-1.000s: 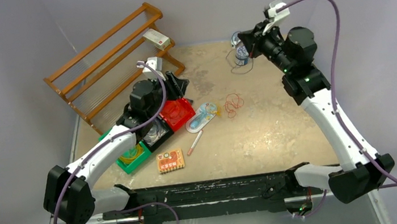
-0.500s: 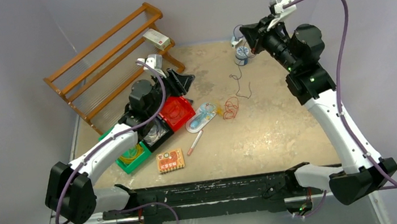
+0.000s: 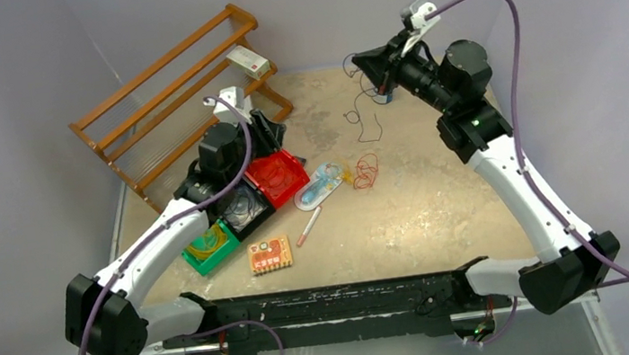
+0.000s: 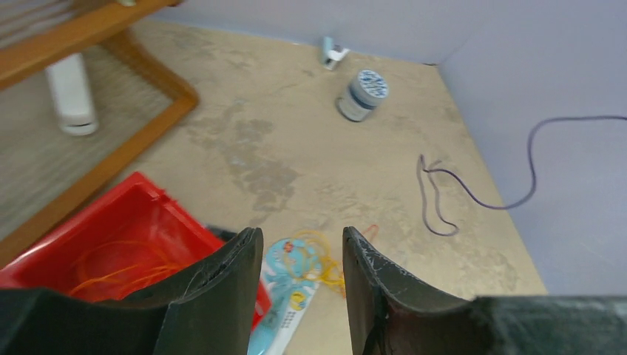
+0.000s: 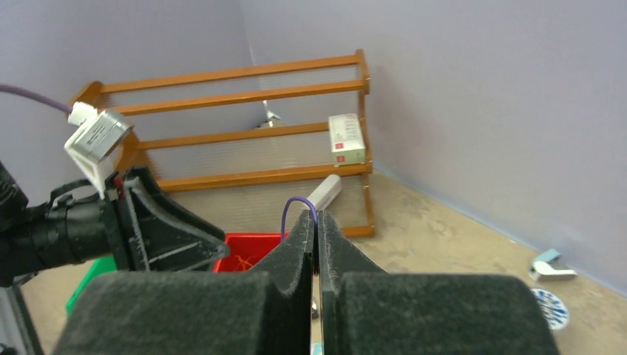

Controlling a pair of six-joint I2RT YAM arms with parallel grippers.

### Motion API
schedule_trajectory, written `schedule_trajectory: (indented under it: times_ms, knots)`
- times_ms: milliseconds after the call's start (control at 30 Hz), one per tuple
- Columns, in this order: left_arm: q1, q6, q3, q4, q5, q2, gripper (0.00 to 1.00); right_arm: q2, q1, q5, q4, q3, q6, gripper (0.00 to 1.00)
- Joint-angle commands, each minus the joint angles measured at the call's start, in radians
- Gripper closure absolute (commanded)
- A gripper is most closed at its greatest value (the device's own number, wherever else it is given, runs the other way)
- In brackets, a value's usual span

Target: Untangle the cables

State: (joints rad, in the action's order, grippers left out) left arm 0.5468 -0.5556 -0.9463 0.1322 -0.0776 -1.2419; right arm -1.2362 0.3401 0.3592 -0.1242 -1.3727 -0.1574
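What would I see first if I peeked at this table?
Probably the right gripper, raised at the far side and pinching a thin dark purple cable that dangles down to the tabletop. Next comes the big wooden rack in the far left corner. Near it is the bright red bin with orange cable loops inside, close by the open left gripper.

Pale lavender-grey walls (image 3: 8, 70) close in the table (image 3: 441, 207) on three sides, plain and evenly lit, with only soft shadows. The tabletop is beige, mottled with darker stains toward the far middle. A wooden rack (image 3: 175, 104) with ribbed translucent shelves stands slanted in the far left corner.
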Motion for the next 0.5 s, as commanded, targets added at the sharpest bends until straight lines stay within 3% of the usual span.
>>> schedule_trajectory:
  times_ms: [0, 233, 467]
  knots:
    - [-0.046, 0.037, -0.06, -0.212, -0.233, 0.075, 0.57, -0.029, 0.071, 0.009, -0.064, -0.042, -0.008, 1.0]
    - [-0.173, 0.031, -0.01, -0.402, -0.449, 0.219, 0.57, -0.095, 0.198, -0.021, -0.085, -0.11, 0.001, 1.0]
    - [-0.176, 0.107, 0.001, -0.508, -0.727, 0.355, 0.57, -0.199, 0.325, -0.022, -0.088, -0.219, 0.003, 1.0]
